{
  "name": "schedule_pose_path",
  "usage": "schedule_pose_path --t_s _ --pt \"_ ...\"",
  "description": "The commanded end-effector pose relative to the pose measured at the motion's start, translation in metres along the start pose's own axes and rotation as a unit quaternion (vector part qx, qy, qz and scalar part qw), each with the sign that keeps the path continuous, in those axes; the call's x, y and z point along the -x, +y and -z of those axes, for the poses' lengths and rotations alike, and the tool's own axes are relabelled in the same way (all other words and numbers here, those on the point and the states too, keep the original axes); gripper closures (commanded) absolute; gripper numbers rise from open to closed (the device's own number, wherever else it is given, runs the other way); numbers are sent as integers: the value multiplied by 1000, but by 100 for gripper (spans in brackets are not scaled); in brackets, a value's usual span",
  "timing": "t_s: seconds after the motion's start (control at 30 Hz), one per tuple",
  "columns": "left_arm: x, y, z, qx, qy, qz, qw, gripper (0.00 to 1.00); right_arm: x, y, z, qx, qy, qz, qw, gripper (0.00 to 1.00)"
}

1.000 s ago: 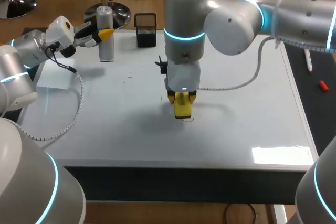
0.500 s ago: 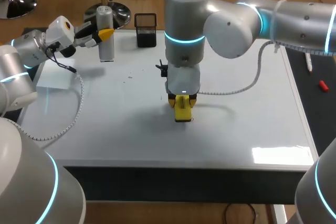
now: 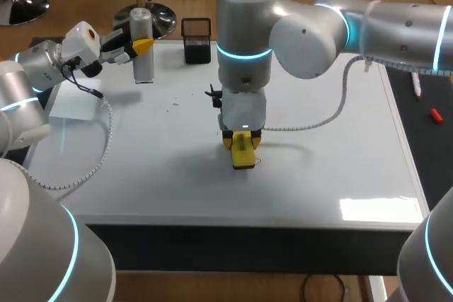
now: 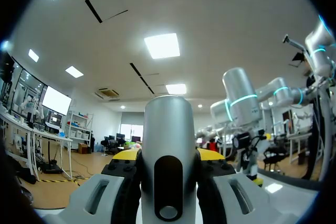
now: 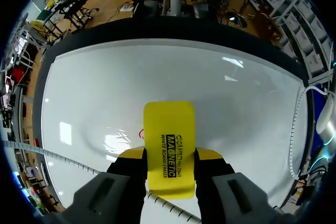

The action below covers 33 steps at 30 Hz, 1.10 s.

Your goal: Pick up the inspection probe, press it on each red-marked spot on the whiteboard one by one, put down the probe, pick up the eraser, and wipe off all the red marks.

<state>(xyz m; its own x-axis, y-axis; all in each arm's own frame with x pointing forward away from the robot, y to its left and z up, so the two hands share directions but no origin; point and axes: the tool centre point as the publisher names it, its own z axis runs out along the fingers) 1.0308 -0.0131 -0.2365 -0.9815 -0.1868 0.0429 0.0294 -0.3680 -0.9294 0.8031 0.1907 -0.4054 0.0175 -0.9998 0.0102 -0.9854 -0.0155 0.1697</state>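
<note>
The silver cylindrical inspection probe (image 3: 143, 58) is held upright in the air above the whiteboard's (image 3: 333, 175) back left edge. My left gripper (image 3: 139, 46) is shut on its upper part from the side. The left wrist view shows the probe (image 4: 168, 145) filling the gap between the fingers of that gripper (image 4: 168, 157). The yellow eraser (image 3: 243, 153) is held pointing down onto the middle of the board by my right gripper (image 3: 241, 139). From the right wrist, the eraser (image 5: 169, 140) sits clamped in the gripper (image 5: 169, 162), with a small red mark (image 5: 140, 133) showing beside it.
A black open holder (image 3: 196, 40) stands at the back edge, right of the probe. A white sheet (image 3: 73, 107) lies at the left edge. A pen (image 3: 416, 84) and a small red piece (image 3: 435, 114) lie on the dark strip at the right.
My right gripper has slid the eraser a little to the left and toward the front edge over the red mark. The left arm and the probe have not moved.
</note>
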Motion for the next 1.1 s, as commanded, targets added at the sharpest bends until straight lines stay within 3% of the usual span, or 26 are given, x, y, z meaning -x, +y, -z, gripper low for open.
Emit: schedule_pose_path --t_s 0.03,0.67,1.1 --pt "0 -1 0 -1 0 -1 1000 100 4 3 -5 3 4 1 1000 100" --pt "0 -1 0 -1 0 -1 1000 100 -32 13 -37 26 -15 -25 999 100" --pt "0 -1 0 -1 0 -1 1000 100 -96 22 -48 44 11 -75 996 100"
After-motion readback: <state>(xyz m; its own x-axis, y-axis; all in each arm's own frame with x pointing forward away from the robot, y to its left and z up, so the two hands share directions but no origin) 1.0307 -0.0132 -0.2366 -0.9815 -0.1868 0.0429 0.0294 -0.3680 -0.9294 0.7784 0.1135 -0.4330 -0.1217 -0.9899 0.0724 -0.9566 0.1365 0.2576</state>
